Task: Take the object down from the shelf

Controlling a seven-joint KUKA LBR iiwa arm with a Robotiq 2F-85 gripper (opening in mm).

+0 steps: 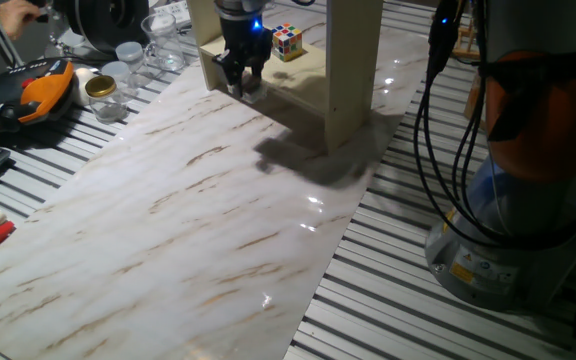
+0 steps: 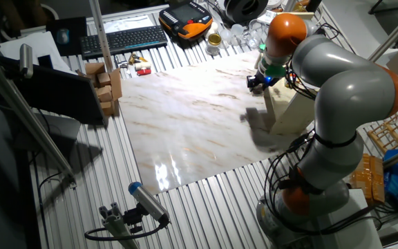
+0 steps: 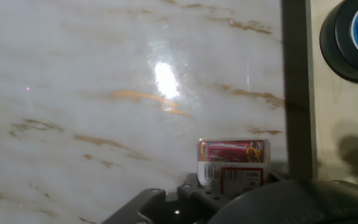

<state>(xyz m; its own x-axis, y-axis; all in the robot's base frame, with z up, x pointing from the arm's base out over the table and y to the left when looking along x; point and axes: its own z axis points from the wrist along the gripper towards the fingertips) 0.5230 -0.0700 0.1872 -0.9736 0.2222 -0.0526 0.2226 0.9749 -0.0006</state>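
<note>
Tool (image 1: 242, 80) fingertips hidden behind small box (image 3: 233, 163).

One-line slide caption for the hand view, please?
Gripper carries a small red box above the marble tabletop, beside the shelf.

Marble-patterned tabletop (image 1: 198, 200) with light glare, ribbed metal bench (image 1: 448, 320), keyboard (image 2: 123, 40)
</note>
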